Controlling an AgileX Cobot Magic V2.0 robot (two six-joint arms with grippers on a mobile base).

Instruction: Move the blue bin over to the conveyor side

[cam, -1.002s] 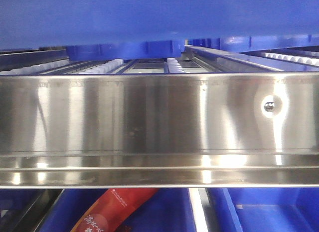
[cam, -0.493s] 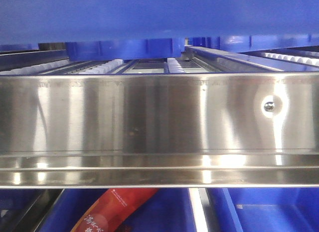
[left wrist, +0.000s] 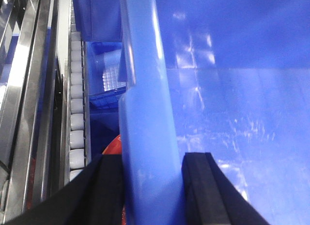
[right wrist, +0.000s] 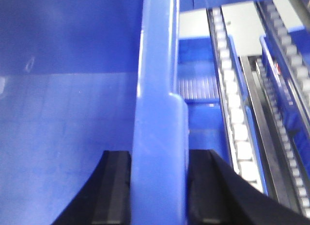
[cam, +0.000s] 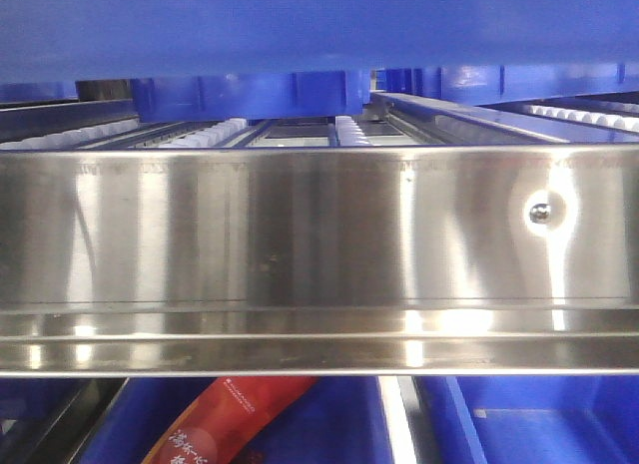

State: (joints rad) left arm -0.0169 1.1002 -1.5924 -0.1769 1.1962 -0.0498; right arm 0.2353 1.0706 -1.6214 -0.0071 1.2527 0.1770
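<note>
Two-arm carry of the blue bin. Pinched at its thick rolled rim by the left gripper, black fingers closed on the rim, one outside the wall, one inside. Same on the opposite side: right gripper, fingers clamped across the rim. Probably gripped at two opposite rims to keep a wide crate level and stop it swinging; judged too big for one arm.

In the front view, only a blue band across the top, above the stainless-steel rail, with the roller tracks showing underneath. So judged lifted, not resting on the rack; cannot tell how far clear. Roller conveyor in view, but bin still held, so transfer judged unfinished.

Containers:
- Held bin: glossy interior, only reflections, nothing visible in the parts shown by the wrist views. Floor partly out of view.
- Narrower blue bin further back on the rollers; contents not visible.
- Another blue bin below the left rim, ribbed floor, nothing made out inside.
- Below the rail, a lower blue bin with a red packet, white print, lying tilted.
- Neighbouring bin, only bare floor showing.

Risk: narrow pinch on smooth plastic, likely to slip if tipped.
</note>
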